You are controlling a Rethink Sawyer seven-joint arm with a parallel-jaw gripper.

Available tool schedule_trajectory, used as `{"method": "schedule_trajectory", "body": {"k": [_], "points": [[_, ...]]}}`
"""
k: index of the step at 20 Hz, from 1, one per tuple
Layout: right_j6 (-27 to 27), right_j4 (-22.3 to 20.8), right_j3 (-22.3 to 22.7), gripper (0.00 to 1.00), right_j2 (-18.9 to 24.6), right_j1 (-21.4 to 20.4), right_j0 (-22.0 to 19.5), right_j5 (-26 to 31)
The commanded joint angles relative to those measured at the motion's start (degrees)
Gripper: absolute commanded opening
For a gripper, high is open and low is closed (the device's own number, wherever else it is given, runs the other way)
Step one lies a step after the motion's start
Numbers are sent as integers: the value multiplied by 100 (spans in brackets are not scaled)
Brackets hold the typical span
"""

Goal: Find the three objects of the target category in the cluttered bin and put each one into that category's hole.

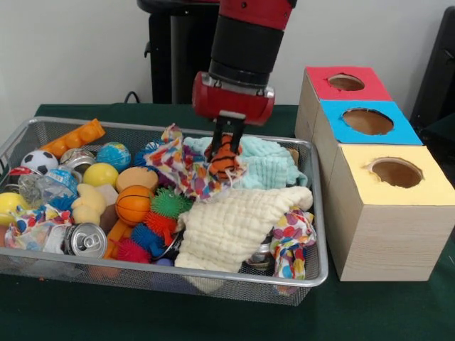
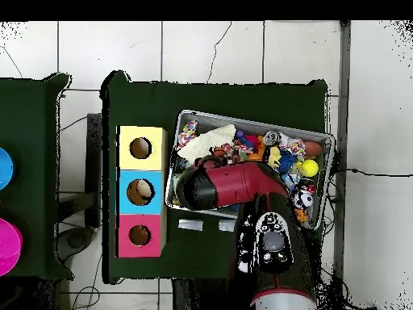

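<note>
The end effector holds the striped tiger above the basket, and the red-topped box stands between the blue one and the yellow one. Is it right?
Not quite: in the front view the blue-topped box stands in the middle, with the red-topped box at the far end. The end effector does hold the tiger above the basket.

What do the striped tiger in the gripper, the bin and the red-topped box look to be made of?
Tiger: soft plush, by its fuzzy, floppy orange-and-black body, pinched in the gripper. Bin: silver wire mesh, see-through walls, probably metal. Red-topped box: pale wood-grain sides, likely plywood, with a matte red-painted top around the hole.
</note>
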Motion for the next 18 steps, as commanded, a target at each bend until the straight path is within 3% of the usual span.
{"method": "schedule_trajectory", "body": {"k": [1, 2, 11, 14, 18], "points": [[52, -291, -354, 0, 345, 785, -282, -272], [-3, -240, -331, 100, 401, 774, -307, -291], [249, -101, -329, 100, 242, 761, -200, -265], [186, 37, -244, 100, 211, 674, -167, 247], [36, 160, -293, 100, 176, 867, -152, 976]]}}
